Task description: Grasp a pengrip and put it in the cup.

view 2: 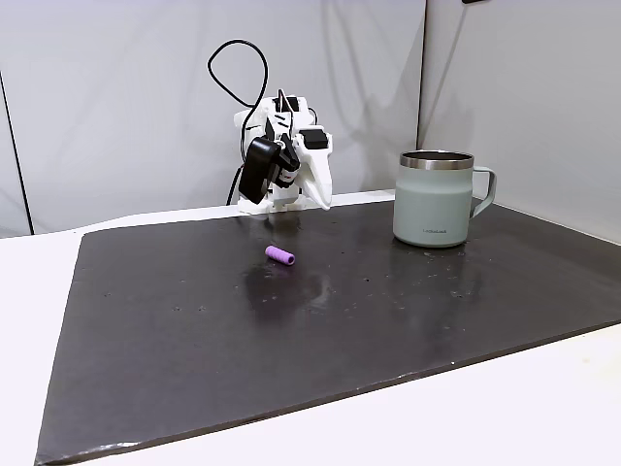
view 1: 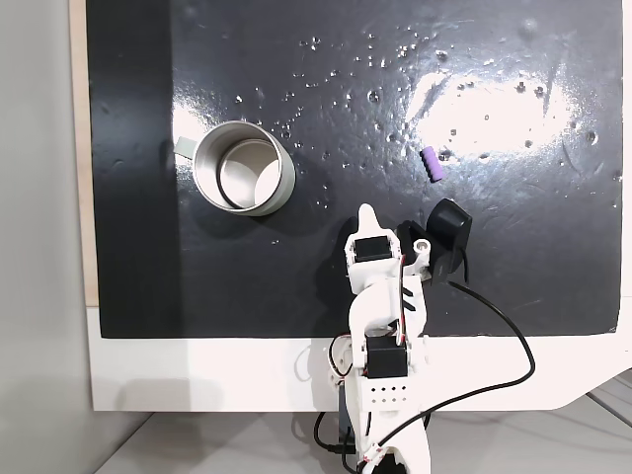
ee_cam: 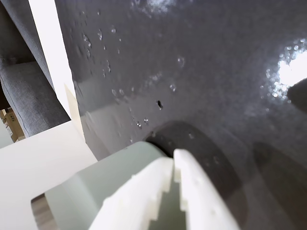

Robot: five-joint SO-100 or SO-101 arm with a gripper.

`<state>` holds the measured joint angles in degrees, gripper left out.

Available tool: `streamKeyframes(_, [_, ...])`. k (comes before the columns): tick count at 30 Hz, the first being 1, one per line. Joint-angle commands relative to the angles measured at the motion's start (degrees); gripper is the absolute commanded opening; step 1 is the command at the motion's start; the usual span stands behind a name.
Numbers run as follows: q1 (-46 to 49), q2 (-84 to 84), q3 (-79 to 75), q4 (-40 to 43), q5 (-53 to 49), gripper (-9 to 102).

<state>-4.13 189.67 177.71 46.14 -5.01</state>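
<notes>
Down at the near edge of the dark mat (view 1: 247,296) in a fixed view from above, the white arm sits folded up with a black webcam (view 1: 449,232) clipped beside it, its cable (view 1: 494,375) looping off over the white table (view 1: 197,375). Gripper (view 1: 367,211) fingers look pressed together, tips meeting in the wrist view (ee_cam: 173,160). Past that, up and right, the pengrip (view 1: 433,164) lies on its side on bare mat, tiny, purple, a stubby cylinder, maybe soft. Off left stands the cup (view 1: 244,168), upright, pale outside with a shiny metal rim, well apart from the pengrip.
</notes>
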Motion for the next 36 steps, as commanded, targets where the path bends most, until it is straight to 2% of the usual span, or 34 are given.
streamKeyframes(1, [-0.26, 0.35, -0.18, -1.93, -0.09, 0])
streamKeyframes(16, [-0.44, 0.35, -0.53, -1.67, -0.97, 0])
streamKeyframes(22, [0.7, 0.0, -10.63, 7.21, -8.7, 0])
streamKeyframes(24, [0.88, -4.75, -15.91, 8.79, -11.69, 0])
streamKeyframes(30, [4.75, -33.57, -35.16, 8.88, -15.12, 0])
streamKeyframes(36, [9.05, -47.2, -40.34, 3.52, -24.52, 0])
